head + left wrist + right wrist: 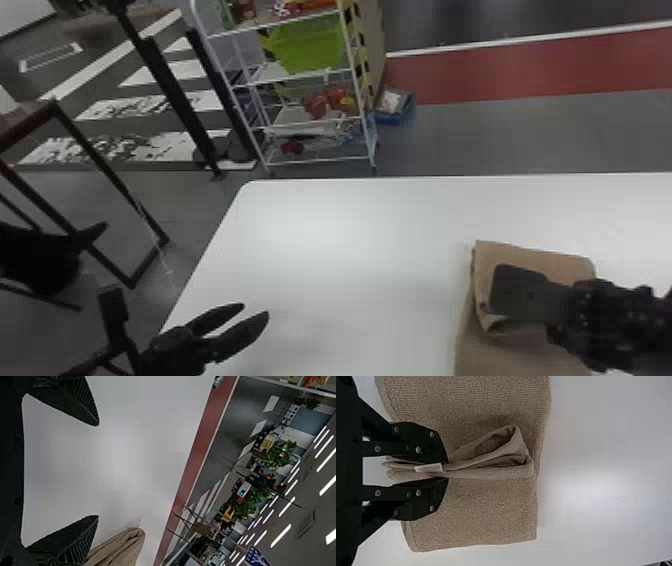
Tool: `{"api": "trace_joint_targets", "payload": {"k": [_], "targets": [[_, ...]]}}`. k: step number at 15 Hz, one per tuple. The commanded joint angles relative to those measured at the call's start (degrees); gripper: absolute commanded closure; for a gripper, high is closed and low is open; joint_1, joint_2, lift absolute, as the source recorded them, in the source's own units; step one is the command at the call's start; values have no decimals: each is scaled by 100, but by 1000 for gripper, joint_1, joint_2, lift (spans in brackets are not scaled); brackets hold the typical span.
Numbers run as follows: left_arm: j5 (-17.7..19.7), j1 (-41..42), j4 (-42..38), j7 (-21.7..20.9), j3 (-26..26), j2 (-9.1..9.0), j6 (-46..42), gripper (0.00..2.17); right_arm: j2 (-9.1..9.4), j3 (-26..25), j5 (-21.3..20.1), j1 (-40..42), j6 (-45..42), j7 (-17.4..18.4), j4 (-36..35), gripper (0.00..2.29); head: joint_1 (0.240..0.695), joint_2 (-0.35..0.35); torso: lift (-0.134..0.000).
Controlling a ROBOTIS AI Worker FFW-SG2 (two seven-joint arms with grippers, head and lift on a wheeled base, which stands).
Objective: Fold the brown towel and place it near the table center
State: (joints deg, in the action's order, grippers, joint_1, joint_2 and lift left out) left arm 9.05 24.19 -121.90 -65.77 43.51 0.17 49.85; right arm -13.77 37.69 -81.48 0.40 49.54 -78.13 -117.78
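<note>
From where I stand, the brown towel (540,260) sits in the lower right of the head view, already partly doubled up, with its nearer part running off the bottom edge. The right gripper (445,471) has its fingers clamped on a gathered fold, right by the small white label (428,468). I'd guess it took that edge so the upper layers can be carried over the rest in one go. The pinched fold runs between the fingers and pokes out past their tips, while the wider cloth spreads beneath them and to either side.

The left gripper (255,312), at the lower left of the head view, holds its fingers apart with nothing between them, over the white tabletop (350,240). It looks to be kept out of the way. Folding seems the step in hand; centring the towel would follow.
</note>
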Motion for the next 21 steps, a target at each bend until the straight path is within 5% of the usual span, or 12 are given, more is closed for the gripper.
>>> {"api": "trace_joint_targets", "payload": {"k": [1,4,7,10,13,21], "targets": [[0,-10,-9,-6,-26,-32,4,39,50,-104,106,-5,17,-19,-17,1777,695,350,-122],[-18,-19,-35,-15,-211,-32,-31,39,94,-376,361,-5,-1,-19,-140,2007,695,350,-122],[-132,-72,9,-121,-650,-32,-154,36,270,-877,765,-172,17,-19,-571,2007,695,350,-122],[-791,-213,123,-270,-1397,-32,-154,36,358,-1097,941,-321,34,-19,-826,2007,695,304,-122],[-905,-450,325,-182,-2083,-32,-49,43,446,-1167,1055,-497,157,-19,-931,2007,695,222,-122],[-949,-968,730,1602,-3270,-32,-277,46,534,-1405,1345,-567,122,-19,-1177,2007,695,107,-122]]}}
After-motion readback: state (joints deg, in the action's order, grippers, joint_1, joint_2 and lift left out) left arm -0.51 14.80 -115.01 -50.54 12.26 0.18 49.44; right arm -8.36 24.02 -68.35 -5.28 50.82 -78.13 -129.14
